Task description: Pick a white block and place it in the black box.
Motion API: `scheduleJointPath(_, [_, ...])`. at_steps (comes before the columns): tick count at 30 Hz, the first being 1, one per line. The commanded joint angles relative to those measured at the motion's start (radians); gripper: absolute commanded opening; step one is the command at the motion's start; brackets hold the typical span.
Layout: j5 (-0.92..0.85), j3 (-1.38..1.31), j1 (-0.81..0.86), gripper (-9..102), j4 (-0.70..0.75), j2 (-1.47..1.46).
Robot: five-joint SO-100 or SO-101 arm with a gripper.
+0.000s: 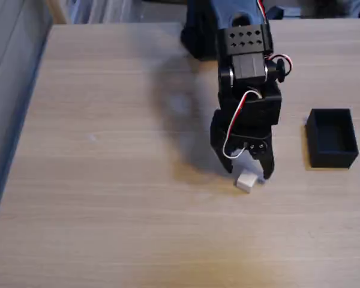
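Observation:
In the fixed view, the white block lies on the wooden table, slightly right of the middle. My black gripper, with red and white wires, points down right over it. Its jaws are open, one fingertip on each side of the block's upper edge. I cannot tell whether the fingers touch the block. The black box stands open-topped and empty on the table to the right, a hand's width from the gripper.
The arm's base and upper links rise from the table's far edge behind the gripper. The table's left edge runs diagonally, with grey floor beyond it. Bare wood stretches to the left and along the front.

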Motion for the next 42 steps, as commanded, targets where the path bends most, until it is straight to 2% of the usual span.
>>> scheduleJointPath(1, [0.014, -0.058, -0.011, 30, 0.015, -0.005])
scheduleJointPath(13, [0.014, -0.138, -0.014, 26, 0.054, -0.069])
scheduleJointPath(24, [-0.014, -0.133, -0.015, 4, 0.081, -0.074])
scheduleJointPath(29, [-0.040, -0.110, -0.002, 0, 0.083, -0.052])
scheduleJointPath(35, [-0.080, -0.005, 0.020, 0, 0.046, 0.097])
scheduleJointPath(42, [-0.115, 0.272, -0.044, 0, 0.029, 0.454])
